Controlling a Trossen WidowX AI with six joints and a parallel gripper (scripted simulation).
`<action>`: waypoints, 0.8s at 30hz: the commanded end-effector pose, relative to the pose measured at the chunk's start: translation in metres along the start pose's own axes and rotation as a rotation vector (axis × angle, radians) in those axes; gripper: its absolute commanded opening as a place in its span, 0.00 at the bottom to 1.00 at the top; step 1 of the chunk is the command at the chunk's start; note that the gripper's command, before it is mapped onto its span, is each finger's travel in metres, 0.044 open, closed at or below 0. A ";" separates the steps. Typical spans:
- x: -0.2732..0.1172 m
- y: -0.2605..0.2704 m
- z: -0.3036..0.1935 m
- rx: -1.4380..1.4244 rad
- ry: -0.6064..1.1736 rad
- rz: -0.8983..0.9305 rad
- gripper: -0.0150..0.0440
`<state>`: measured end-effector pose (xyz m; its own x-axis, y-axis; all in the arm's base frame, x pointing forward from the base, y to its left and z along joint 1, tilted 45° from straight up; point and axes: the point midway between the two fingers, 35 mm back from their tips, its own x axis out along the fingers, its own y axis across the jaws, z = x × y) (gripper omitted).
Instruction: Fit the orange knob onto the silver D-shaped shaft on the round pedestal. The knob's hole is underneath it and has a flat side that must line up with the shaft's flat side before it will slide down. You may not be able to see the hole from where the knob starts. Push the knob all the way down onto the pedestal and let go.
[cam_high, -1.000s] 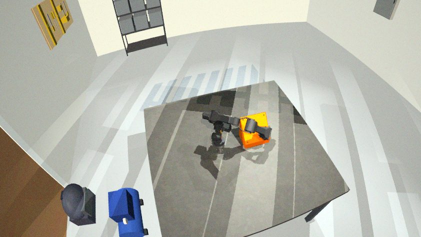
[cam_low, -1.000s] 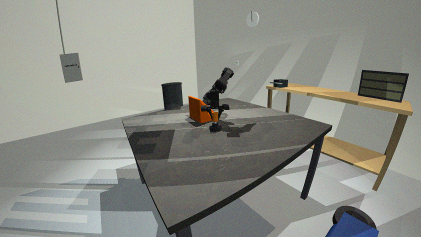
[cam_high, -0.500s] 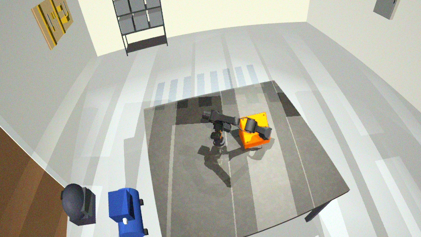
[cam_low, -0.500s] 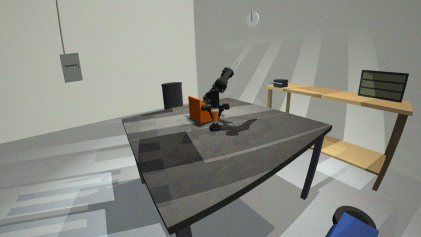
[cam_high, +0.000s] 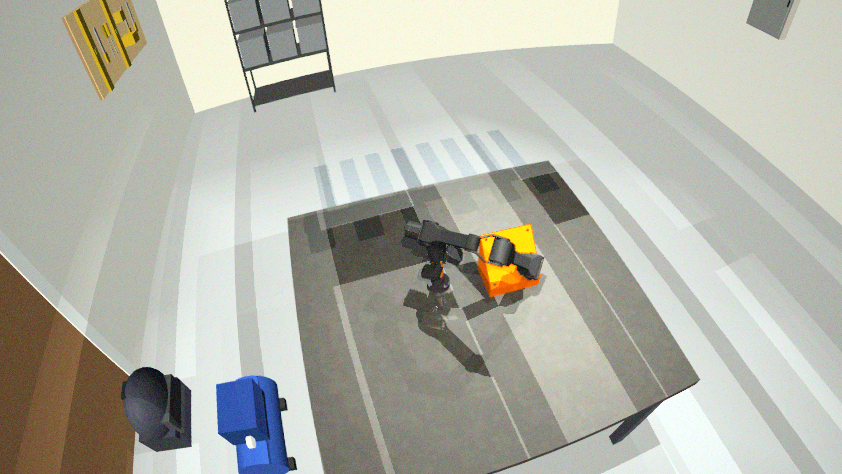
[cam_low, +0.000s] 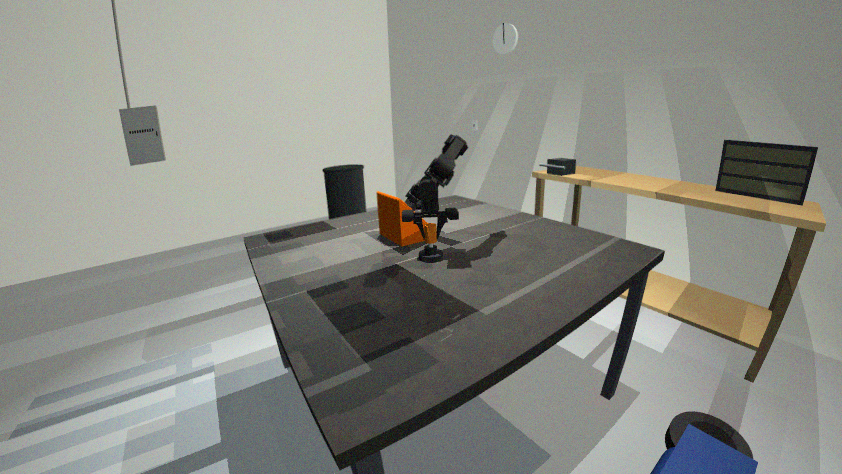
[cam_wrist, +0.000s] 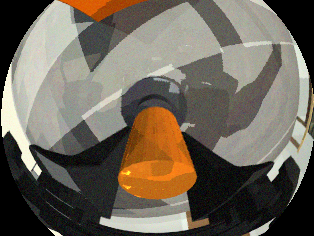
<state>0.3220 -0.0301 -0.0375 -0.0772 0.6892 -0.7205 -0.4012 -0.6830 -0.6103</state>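
The orange knob (cam_low: 431, 231) (cam_wrist: 156, 150) is held roughly upright. My gripper (cam_low: 431, 234) (cam_wrist: 155, 133) is shut on it, with one black finger on each side. The dark round pedestal (cam_high: 430, 286) (cam_low: 430, 257) (cam_wrist: 131, 102) stands on the table directly under the knob. In the exterior view the knob's lower end is at or just above the pedestal's narrow neck. The silver shaft does not show. The knob's underside, its hole and the flat sides are hidden, so I cannot tell whether they line up or whether the shaft is inside.
A large orange block (cam_high: 520, 235) (cam_low: 390, 219) (cam_wrist: 97, 7) with a sloped face stands on the table (cam_high: 406, 376) (cam_low: 547, 250) close to the pedestal. The arm reaches over this block in the top view. Dark shadows lie across the table around the pedestal.
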 end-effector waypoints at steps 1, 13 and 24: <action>0.001 -0.001 -0.001 0.004 0.003 -0.003 0.25; 0.002 0.000 0.000 0.004 0.003 -0.003 0.25; 0.003 0.000 0.000 -0.044 0.003 -0.003 0.25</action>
<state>0.3211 -0.0288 -0.0392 -0.0774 0.6887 -0.7209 -0.3781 -0.6894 -0.6179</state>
